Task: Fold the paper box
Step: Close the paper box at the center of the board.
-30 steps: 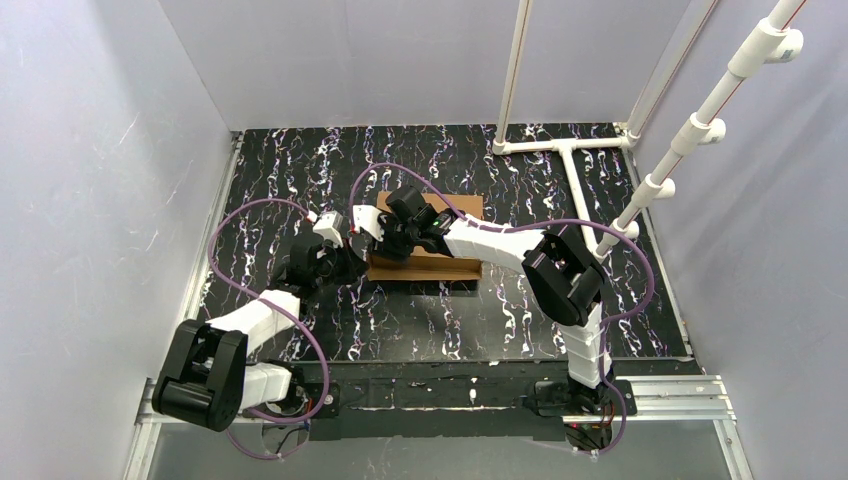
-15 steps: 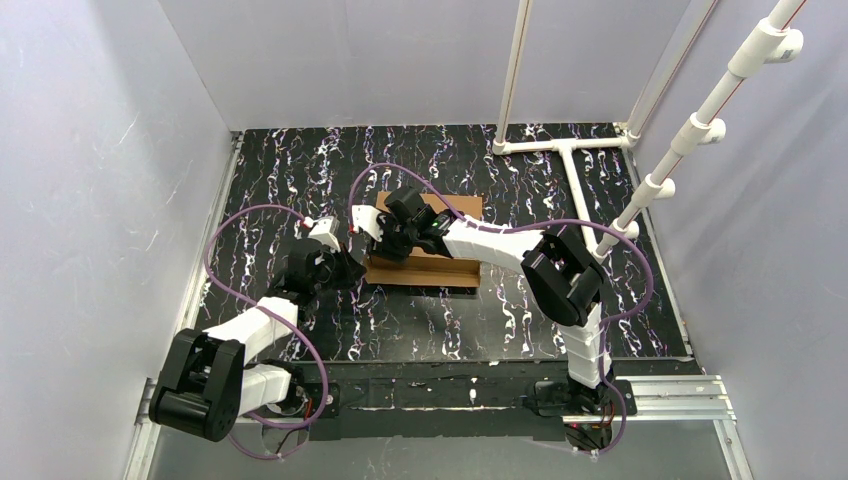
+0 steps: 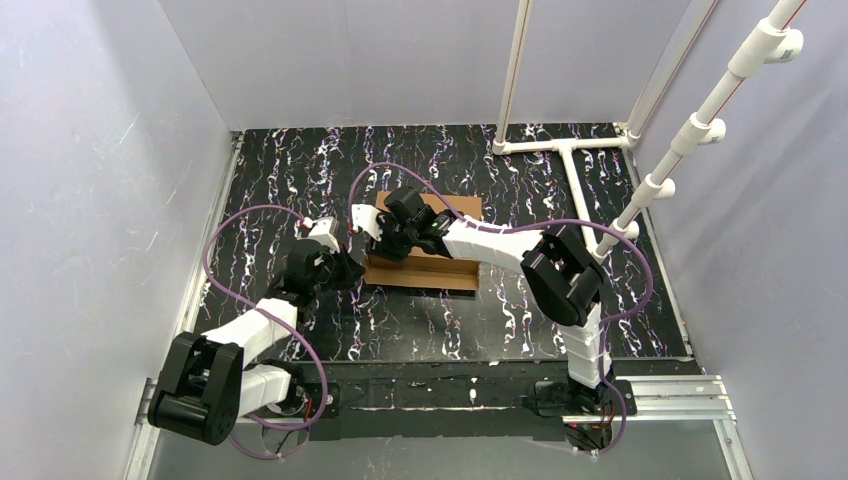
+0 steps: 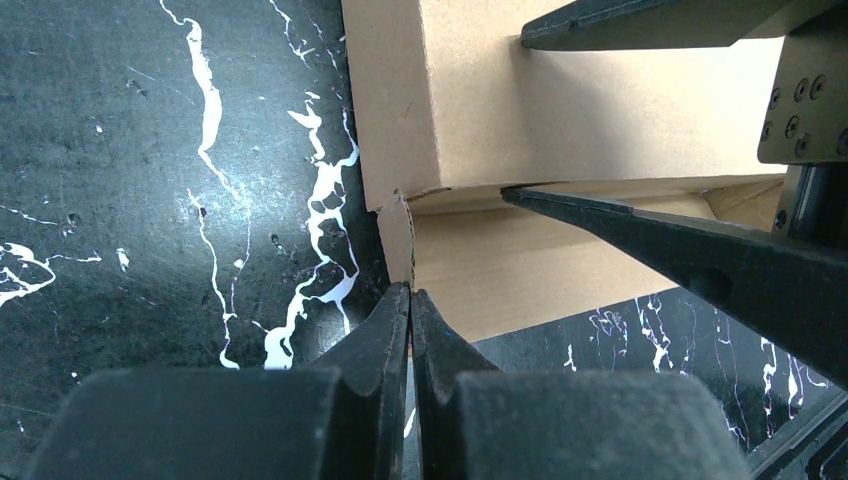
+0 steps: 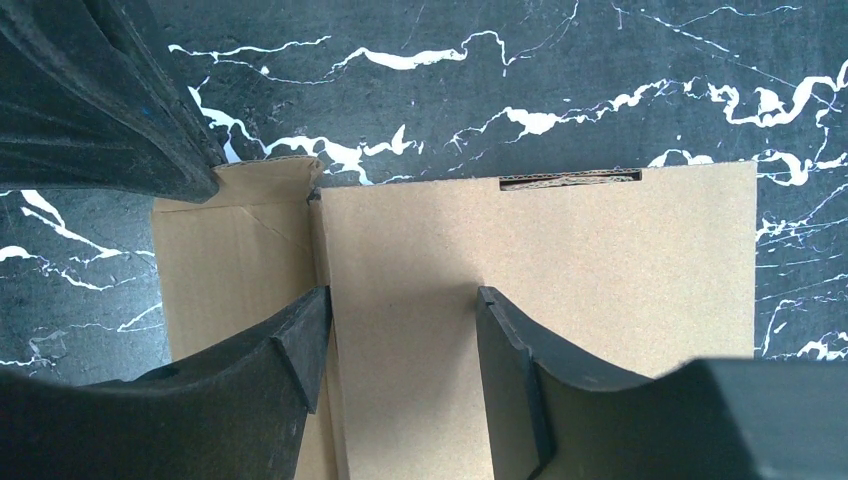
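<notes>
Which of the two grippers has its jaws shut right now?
The left gripper: its jaws are pressed together at a corner flap of the paper box. The right gripper has its jaws standing apart over the cardboard.

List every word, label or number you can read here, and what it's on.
None to read.
The box is plain brown cardboard, with no print in any view.
The table shows only white marbling.
Any labels on the arms are too small to tell from the top view.
</notes>
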Controlling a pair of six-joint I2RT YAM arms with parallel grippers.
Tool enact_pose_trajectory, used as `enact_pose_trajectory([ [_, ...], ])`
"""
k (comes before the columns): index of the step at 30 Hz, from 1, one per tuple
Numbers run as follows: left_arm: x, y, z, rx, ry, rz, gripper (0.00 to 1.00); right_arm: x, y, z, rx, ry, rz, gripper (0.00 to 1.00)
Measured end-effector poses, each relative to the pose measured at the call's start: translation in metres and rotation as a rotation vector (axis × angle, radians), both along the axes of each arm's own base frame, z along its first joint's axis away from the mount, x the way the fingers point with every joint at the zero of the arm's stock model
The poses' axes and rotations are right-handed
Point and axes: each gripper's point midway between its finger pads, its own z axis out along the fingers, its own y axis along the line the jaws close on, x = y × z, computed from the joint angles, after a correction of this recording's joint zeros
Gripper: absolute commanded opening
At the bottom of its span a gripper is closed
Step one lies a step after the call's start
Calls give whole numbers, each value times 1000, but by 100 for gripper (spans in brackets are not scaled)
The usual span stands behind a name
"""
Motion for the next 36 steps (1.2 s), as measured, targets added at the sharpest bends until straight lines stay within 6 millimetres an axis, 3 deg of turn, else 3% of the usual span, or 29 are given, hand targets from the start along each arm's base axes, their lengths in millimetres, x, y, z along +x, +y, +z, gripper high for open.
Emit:
enact_pose_trajectory([
  [36, -2, -1, -1, 62, -41, -33, 0, 0, 5, -2, 8, 2, -10, 60],
])
